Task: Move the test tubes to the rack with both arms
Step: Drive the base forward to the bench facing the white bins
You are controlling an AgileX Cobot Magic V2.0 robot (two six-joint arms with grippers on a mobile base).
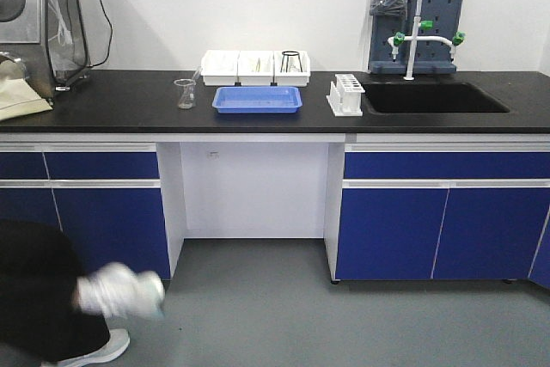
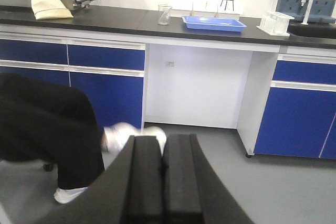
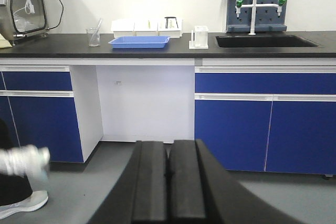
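The white rack stands on the black counter, just left of the sink; it also shows as the rack and rack in the wrist views. At this distance I cannot make out the test tubes; faint slender shapes lie in the middle white bin. Neither arm appears in the front view. My left gripper is shut and holds nothing, at about counter height and far from the counter. My right gripper is likewise shut and empty, facing the cabinets.
A blue tray lies in front of three white bins. A clear beaker holding a thin rod stands to the left. The sink and faucet are at right. A seated person with white shoes is at lower left.
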